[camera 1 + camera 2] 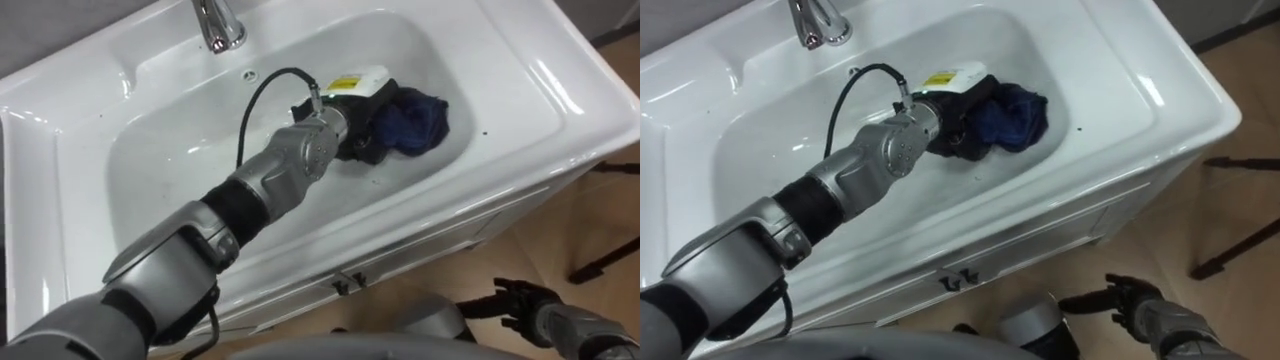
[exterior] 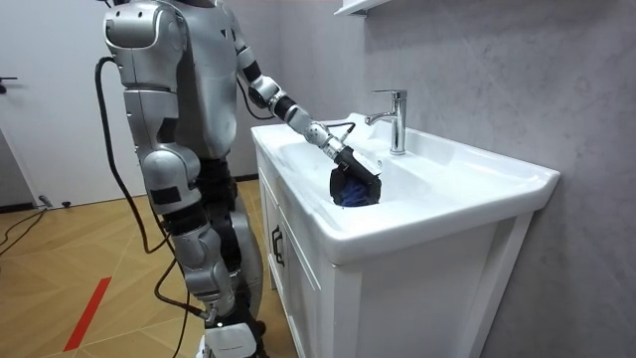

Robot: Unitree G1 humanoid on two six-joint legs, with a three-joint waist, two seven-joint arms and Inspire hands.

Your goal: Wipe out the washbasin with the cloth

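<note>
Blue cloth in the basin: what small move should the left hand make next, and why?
Probably drag the blue cloth leftward along the basin floor: the left hand grips it bunched at the basin's right end, while the long stretch below the faucet lies to its left.

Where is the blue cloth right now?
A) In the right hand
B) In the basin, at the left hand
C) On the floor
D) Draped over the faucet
B: the blue cloth lies bunched inside the basin with the left hand on it, while the right hand hangs low in front of the cabinet.
</note>
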